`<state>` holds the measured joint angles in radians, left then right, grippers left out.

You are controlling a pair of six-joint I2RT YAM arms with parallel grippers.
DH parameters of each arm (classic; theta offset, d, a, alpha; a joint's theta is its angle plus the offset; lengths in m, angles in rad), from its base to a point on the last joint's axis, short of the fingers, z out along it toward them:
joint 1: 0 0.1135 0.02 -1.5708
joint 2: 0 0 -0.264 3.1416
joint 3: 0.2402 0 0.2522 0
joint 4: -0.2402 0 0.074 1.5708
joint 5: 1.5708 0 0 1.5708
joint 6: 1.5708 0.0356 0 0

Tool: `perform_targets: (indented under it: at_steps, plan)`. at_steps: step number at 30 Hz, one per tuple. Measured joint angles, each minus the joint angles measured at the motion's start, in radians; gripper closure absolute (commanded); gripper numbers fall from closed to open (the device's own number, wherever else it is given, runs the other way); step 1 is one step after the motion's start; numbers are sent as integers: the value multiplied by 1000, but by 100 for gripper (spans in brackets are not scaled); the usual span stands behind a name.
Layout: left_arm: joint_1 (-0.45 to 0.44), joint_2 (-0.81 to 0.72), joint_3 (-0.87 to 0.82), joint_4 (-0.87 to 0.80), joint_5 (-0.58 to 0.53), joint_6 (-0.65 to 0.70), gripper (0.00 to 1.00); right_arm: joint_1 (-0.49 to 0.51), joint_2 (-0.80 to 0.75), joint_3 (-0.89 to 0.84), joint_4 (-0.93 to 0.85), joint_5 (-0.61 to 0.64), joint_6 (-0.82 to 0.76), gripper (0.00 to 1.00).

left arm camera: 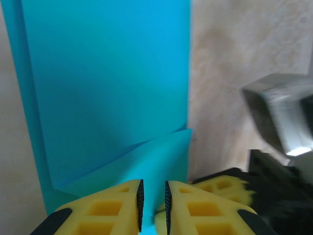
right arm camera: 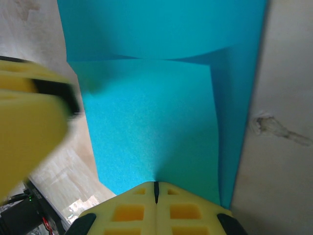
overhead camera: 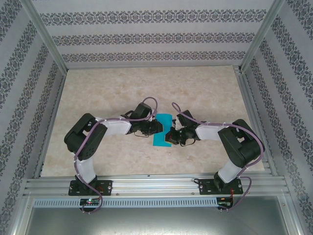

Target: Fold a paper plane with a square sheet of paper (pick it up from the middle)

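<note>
The square sheet of paper [overhead camera: 163, 120] is teal-blue and folded into a narrow strip lying on the table between both grippers. The left wrist view shows a folded flap of the paper [left arm camera: 112, 88] running down into the narrow gap between my left gripper's [left arm camera: 153, 182] pads, which stand slightly apart. My right gripper [right arm camera: 156, 183] is shut on the near edge of the paper [right arm camera: 151, 122], which dimples at the fingertips. From above, the left gripper [overhead camera: 157, 126] and the right gripper [overhead camera: 169, 134] close in on the strip from either side, partly hiding it.
The beige table [overhead camera: 146, 88] is bounded by patterned walls and an aluminium rail [overhead camera: 156, 183] at the near edge. The right gripper's yellow finger [left arm camera: 220, 188] sits close beside my left fingers. The left gripper's finger [right arm camera: 29, 122] looms blurred beside the paper.
</note>
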<state>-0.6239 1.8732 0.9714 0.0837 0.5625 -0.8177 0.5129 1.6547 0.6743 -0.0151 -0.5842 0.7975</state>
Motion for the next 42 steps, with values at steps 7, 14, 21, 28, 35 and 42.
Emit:
perform_targets:
  at_steps: [7, 14, 21, 28, 35, 42]
  plan:
    - [-3, 43, 22, 4, -14, -13, 81, 0, -19, 0, -31, 7, 0, 94]
    - [-4, 43, 22, 2, -20, -13, 81, 0, -46, 18, -70, 7, -5, 92]
    - [-3, 43, 22, -1, -24, -13, 83, -1, -5, 21, -74, 4, -17, 93]
    - [-3, 43, 22, -6, -40, -13, 84, -7, -30, -47, 23, -12, -15, 91]
    - [-3, 43, 22, -8, -43, -13, 85, -7, -92, -122, 57, -12, -7, 89]
    - [-4, 42, 22, -9, -43, -13, 85, -19, -167, -179, 15, -12, -8, 88]
